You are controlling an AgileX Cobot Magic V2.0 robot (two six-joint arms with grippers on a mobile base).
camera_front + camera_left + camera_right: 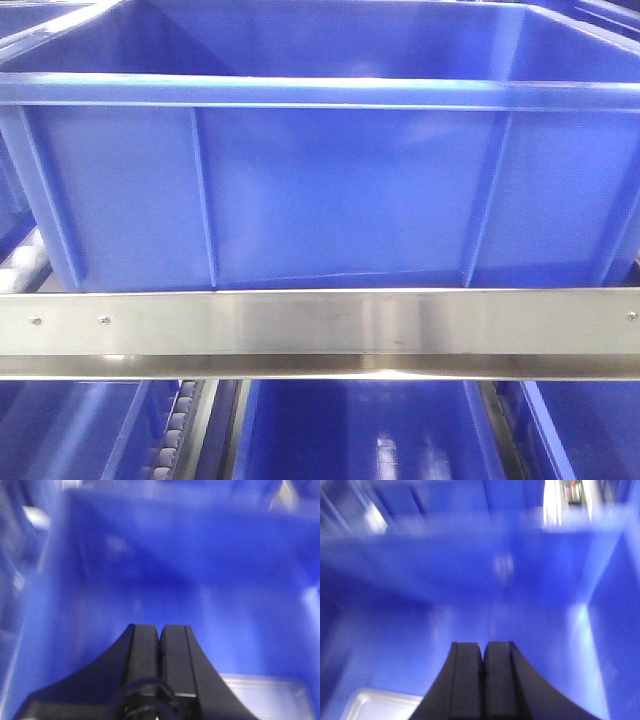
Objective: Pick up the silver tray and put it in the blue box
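The blue box [320, 190] fills the front view, standing on a shelf behind a steel rail; its inside is hidden there. In the left wrist view my left gripper [160, 629] is shut and empty, pointing into the blue box [150, 570]. A corner of the silver tray [270, 697] lies on the box floor at lower right. In the right wrist view my right gripper [483, 646] is shut and empty over the box floor [470, 580]. A corner of the silver tray [380, 706] shows at lower left. Both wrist views are blurred.
A brushed steel shelf rail [320, 320] runs across the front below the box. More blue crates [360, 430] stand on the level below, and a roller track [175, 430] shows at lower left. Other blue crates [610, 15] flank the box.
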